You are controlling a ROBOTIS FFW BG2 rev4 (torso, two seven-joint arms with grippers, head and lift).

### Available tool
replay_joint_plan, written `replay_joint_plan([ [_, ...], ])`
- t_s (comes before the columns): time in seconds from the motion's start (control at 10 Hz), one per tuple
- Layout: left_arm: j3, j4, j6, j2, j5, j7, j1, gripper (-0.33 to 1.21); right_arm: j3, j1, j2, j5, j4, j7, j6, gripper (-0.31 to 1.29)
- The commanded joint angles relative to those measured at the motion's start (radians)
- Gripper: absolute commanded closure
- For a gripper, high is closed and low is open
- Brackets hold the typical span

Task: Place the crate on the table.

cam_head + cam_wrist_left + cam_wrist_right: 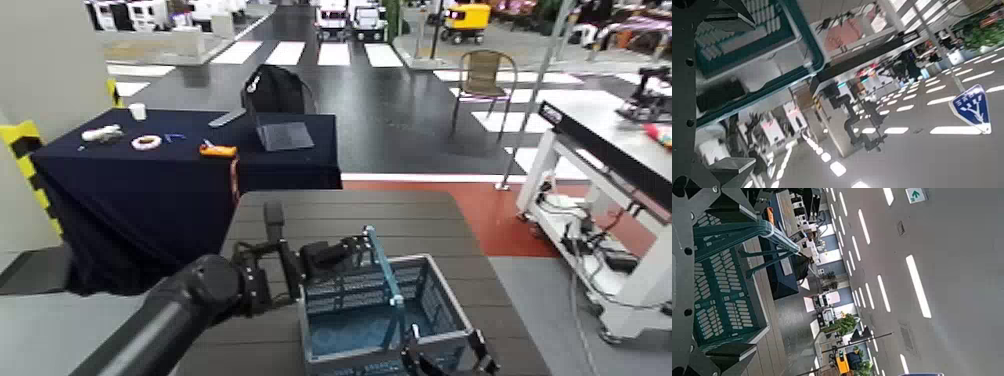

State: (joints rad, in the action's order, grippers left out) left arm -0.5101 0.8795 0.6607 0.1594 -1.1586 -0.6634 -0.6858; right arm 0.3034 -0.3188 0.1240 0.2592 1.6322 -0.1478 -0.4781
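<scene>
The blue-grey crate with lattice sides and a teal hoop handle stands upright over the near part of the dark brown slatted table. I cannot tell whether it touches the top. My left gripper is at the crate's far left corner, fingers spread wide at the raised handle. My right gripper is at the crate's near right corner, fingers also spread. The left wrist view shows the crate wall between the spread fingers. The right wrist view shows its lattice the same way.
A navy-draped table with small items and a laptop stands behind on the left. A white-framed workbench is on the right, a chair farther back, and a yellow-black striped pillar at the far left.
</scene>
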Motion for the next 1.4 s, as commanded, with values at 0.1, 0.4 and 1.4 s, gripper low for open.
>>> replay_joint_plan([
  [0.1,0.133,0.251,-0.029,0.045,0.102,0.139,0.126,0.1,-0.006,-0.003,-0.003,0.0,0.003,0.002,0.006,0.14],
  [0.4,0.271,0.529,-0.105,0.054,0.264,0.311,0.304,0.1,-0.012,-0.008,-0.006,-0.002,0.008,0.002,0.01,0.14],
  [1.4,0.364,0.848,-0.754,0.017,0.775,0.628,0.838,0.11,-0.04,-0.032,-0.018,-0.014,0.024,0.004,0.018,0.14],
])
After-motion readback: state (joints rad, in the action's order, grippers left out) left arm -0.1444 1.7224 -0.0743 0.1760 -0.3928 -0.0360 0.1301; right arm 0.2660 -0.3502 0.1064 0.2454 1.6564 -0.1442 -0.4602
